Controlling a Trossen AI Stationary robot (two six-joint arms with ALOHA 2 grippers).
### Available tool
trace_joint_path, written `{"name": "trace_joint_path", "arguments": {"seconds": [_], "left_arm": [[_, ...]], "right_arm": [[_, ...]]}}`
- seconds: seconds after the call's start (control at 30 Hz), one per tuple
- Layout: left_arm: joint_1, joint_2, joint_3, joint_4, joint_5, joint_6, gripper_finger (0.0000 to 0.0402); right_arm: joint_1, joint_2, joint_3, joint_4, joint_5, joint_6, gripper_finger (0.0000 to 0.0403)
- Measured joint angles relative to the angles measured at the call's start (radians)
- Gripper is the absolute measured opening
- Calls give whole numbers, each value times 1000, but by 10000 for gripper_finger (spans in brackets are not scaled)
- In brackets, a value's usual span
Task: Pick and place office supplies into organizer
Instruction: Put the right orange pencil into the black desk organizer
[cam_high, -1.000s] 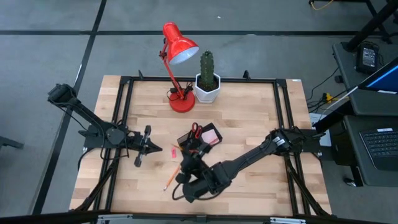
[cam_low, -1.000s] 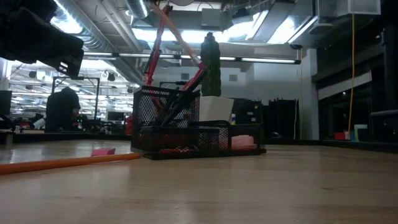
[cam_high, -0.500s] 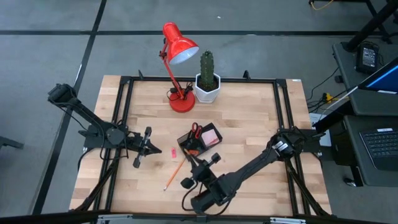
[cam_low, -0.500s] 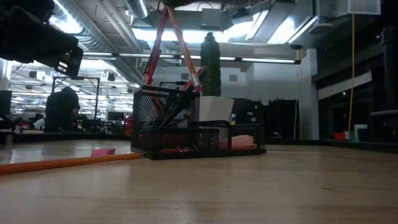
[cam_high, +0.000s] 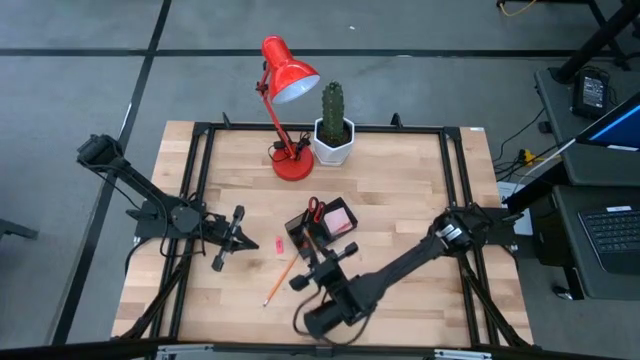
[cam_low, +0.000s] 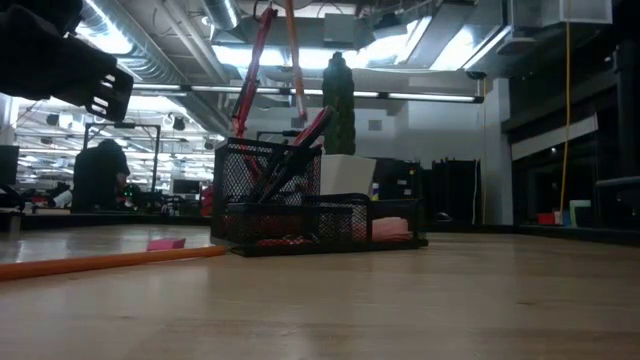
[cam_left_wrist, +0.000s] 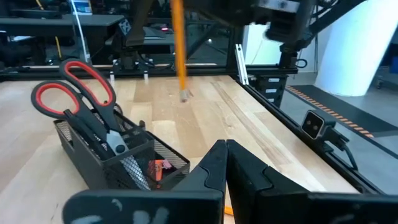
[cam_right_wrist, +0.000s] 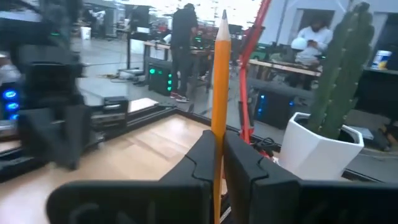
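Right hand (cam_right_wrist: 217, 158) is clamped on an orange pencil (cam_right_wrist: 219, 74), holding it upright with the sharpened tip pointing up. In the high view that hand (cam_high: 325, 272) sits right around 6 o'clock of the organizer (cam_high: 322, 225), close to it, so my guess is it's lining up to drop the pencil into the tall cup.

Organizer is mid-surface, with the red-handled scissors (cam_left_wrist: 71, 99) already standing in it and the pink sticky pad (cam_high: 340, 217) in one tray. A second pencil (cam_high: 279, 279) lies flat on the surface at roughly 7 o'clock of the organizer, and a tiny pink piece (cam_high: 278, 243) sits at about 9 o'clock. Left hand (cam_high: 229, 239) waits further out at 9 o'clock, fingers together, holding nothing.

Handling-wise, a pencil is light, stiff and smooth, so it'll probably pivot or slide in a pinch grip. Mid-shaft looks like the sensible place to hold it. Only real worry is the tip snapping if it gets jammed against the mesh.
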Motion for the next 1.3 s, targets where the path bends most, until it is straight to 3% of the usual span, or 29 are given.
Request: {"name": "trace_joint_path", "arguments": {"seconds": [0.43,0.93,1.3], "left_arm": [[0,0,0,0,24,0,2],[0,0,0,-2,47,0,3],[0,0,0,-1,47,10,3]], "right_arm": [[-112,0,-14,41,-2,23,21],[-128,-1,51,105,0,-87,21],[-180,6,49,105,-14,-73,21]]}}
